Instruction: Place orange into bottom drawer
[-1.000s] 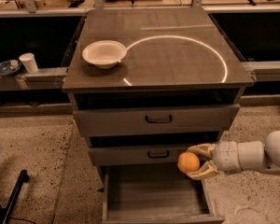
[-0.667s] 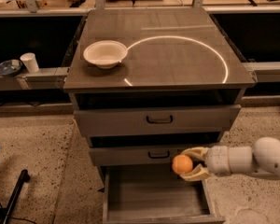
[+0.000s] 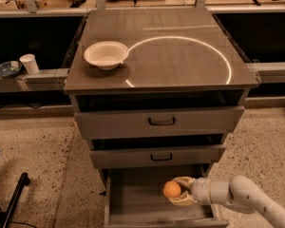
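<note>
The orange (image 3: 171, 189) is a small round fruit held between the fingers of my gripper (image 3: 179, 191), which is shut on it. The white arm reaches in from the lower right. The gripper holds the orange over the right part of the open bottom drawer (image 3: 133, 201), a shallow grey box with a plank-like floor, pulled out below the two drawers with black bar handles. The orange hangs just above the drawer floor; whether it touches I cannot tell.
A white bowl (image 3: 106, 55) stands on the cabinet top (image 3: 180, 56) at the left. The upper drawer (image 3: 161, 121) and middle drawer (image 3: 156, 156) are slightly pulled out. A paper cup (image 3: 29, 63) and a dish (image 3: 7, 69) sit on a ledge at the left.
My gripper has moved left and down with the orange, from beside the middle drawer's front to over the inside of the bottom drawer.
</note>
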Controlling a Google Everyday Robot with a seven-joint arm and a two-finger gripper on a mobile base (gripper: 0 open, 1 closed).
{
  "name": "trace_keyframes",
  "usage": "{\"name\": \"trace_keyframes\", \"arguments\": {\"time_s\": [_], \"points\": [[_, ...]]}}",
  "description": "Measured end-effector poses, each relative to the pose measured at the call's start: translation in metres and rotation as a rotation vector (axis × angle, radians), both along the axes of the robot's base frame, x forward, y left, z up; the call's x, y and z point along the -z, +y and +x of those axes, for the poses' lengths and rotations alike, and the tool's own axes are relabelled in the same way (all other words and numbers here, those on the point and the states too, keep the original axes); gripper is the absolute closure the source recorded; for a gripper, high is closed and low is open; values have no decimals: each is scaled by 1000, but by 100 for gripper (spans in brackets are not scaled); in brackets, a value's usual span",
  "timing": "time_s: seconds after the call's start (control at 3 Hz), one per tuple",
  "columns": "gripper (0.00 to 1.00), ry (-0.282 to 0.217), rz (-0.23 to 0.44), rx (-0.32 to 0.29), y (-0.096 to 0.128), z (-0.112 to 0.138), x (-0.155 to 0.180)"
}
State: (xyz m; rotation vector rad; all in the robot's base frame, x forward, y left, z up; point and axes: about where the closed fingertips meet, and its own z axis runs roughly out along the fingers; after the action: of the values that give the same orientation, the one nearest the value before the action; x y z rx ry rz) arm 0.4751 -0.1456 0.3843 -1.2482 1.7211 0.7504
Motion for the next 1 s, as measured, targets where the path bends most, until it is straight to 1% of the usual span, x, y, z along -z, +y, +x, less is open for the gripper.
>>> {"name": "trace_keyframes", "arguments": {"time_s": [0.33,0.67,1.0], "points": [[100,0,0,0,0,0,0],[100,-27,11,1,5,2,11],[100,-66,-50,-9,15,0,42]]}}
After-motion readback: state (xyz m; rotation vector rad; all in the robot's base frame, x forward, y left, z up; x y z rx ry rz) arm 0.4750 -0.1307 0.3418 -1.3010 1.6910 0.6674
